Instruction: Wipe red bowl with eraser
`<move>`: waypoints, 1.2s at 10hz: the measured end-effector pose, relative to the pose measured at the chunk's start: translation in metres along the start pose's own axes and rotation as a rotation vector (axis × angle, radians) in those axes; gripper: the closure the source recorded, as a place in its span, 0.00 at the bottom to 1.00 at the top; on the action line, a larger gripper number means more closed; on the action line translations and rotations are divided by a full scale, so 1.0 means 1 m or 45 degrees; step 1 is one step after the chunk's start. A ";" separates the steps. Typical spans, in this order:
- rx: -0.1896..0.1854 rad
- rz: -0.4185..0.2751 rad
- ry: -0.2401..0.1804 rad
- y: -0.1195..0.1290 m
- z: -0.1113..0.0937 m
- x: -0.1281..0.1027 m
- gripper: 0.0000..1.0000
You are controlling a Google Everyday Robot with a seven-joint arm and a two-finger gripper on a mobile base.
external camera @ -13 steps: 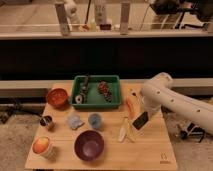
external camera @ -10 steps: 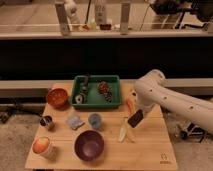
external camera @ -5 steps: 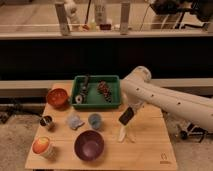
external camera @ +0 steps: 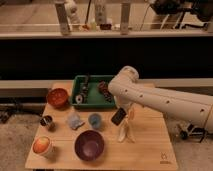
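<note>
A white robot arm reaches over a wooden desk (external camera: 150, 146). Its gripper (external camera: 121, 111) hangs above the desk's middle, and its fingers appear to pinch the dark eraser (external camera: 118, 118). The red bowl (external camera: 57, 97) sits at the desk's left, well apart from the eraser, so the wiping is not yet begun. Counted: one red bowl, one eraser, one purple bowl (external camera: 89, 145), one green tray (external camera: 90, 106).

Grn tray (external camera: 92, 105), purple bowl (external camera: 89, 145), blue cup (external camera: 95, 120)
</note>
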 end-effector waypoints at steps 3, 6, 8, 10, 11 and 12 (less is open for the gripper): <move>0.000 -0.060 0.011 -0.023 -0.006 -0.017 1.00; 0.008 -0.096 0.022 -0.039 -0.010 -0.020 1.00; 0.016 -0.123 0.037 -0.051 -0.012 -0.023 1.00; 0.030 -0.137 0.041 -0.068 -0.014 -0.028 1.00; 0.034 -0.140 0.043 -0.073 -0.014 -0.028 1.00; 0.040 -0.148 0.045 -0.077 -0.015 -0.029 1.00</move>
